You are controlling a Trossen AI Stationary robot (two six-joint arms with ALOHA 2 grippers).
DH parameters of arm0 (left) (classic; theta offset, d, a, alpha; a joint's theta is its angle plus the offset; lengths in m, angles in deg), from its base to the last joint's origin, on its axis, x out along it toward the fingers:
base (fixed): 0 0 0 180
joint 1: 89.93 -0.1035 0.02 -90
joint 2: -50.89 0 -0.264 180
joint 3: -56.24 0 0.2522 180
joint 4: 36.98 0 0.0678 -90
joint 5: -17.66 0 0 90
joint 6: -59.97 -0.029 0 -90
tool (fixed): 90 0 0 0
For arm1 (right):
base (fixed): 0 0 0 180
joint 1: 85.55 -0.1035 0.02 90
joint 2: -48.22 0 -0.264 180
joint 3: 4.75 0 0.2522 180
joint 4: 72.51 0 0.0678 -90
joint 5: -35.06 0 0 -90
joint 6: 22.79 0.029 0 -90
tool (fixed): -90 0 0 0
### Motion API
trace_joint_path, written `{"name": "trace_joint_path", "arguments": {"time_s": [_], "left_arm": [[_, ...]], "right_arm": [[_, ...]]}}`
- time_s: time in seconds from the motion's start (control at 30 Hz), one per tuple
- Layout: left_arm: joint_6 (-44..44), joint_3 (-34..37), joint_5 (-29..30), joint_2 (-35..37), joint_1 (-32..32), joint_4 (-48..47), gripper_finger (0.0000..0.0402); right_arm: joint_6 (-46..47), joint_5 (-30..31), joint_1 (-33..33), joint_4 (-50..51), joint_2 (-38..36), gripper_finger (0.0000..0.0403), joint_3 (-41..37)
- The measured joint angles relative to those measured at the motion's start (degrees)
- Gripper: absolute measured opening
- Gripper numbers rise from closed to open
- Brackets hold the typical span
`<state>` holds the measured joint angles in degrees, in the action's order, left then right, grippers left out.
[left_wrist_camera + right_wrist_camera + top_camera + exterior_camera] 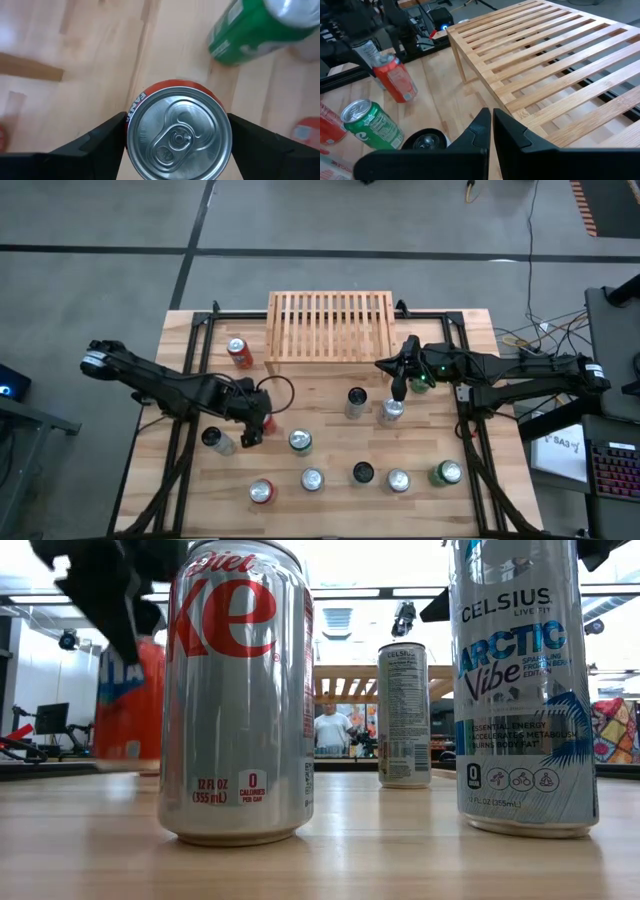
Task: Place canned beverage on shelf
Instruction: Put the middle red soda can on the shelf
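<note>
Light wooden tabletop [330, 385] has cans scattered everywhere, and the left gripper [177, 137] sits lower left in the high view, fingers spread around an upright orange Fanta can [178, 131], already squeezing. I'd keep my grip on the can, keep lifting, then carry it to the slatted light-wood shelf [329, 326] at top centre; the right gripper [399, 391], pinched together, waits beside it.

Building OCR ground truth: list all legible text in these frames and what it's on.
"Diet" and "12 FL OZ (355 mL)", "0 CALORIES PER CAN": silver Diet Coke can.
"CELSIUS", "ARCTIC Vibe": pale blue can.
"CELSIUS": far slim can; its fine print is too small.
"FANTA", partly cut off: orange can between the left gripper fingers.
Other can labels: unreadable.
</note>
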<state>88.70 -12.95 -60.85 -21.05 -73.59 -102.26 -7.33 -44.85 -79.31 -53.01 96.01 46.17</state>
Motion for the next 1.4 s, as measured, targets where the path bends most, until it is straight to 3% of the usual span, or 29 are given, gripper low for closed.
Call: {"name": "trace_joint_path", "arguments": {"time_s": [0.3, 0.6, 0.97, 1.4], "left_arm": [[-7.5, -13.0, 1.8, 0.0, 0.0, -3.9, 0.0287], [-15.3, -25.8, 7.4, 0.0, -1.9, -5.5, 0.0287], [-21.9, -35.2, 7.6, -1.0, -12.9, -6.0, 0.0287], [-33.0, -55.6, 5.9, -12.5, -22.2, -19.9, 0.0287]], "right_arm": [[-0.4, 0.0, 0.0, 0.0, 0.0, 0.0009, 0.0], [-0.4, -0.1, 0.0, 0.0, 0.0, 0.0009, 0.0], [0.0, -6.1, -0.1, 0.0, 0.0, 0.0009, 1.8], [0.3, -6.1, -0.4, 10.4, 0.0, 0.0009, 5.9]]}}
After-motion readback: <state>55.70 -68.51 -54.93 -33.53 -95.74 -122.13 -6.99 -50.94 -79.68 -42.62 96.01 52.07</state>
